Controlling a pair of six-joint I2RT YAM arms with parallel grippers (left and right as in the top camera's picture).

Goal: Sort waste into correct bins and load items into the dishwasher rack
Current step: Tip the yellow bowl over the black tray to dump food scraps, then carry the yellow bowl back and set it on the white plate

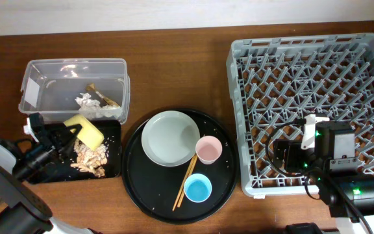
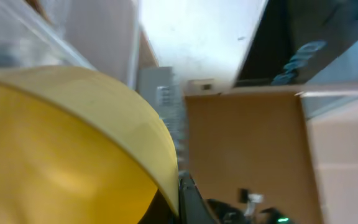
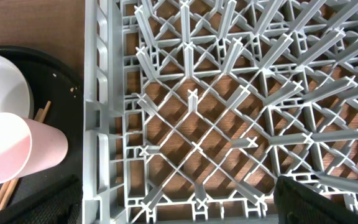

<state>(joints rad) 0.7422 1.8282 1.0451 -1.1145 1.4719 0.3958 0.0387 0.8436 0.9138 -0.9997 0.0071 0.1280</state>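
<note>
Left gripper grips tilted yellow cup over black tray with scraps, left edge. Clear tub behind it holds tissue and wrapper. Right gripper above rack's front part.

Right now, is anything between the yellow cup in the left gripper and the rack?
Yes: the round tray with plate, pink cup and chopsticks lies between the yellow cup and the rack, and the right gripper hangs over the rack's front part.

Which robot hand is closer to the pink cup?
The right end effector. It hovers over the dishwasher rack, to the right of the pink cup. The left end effector holds the yellow cup over the black tray, across the round tray from the pink cup.
</note>
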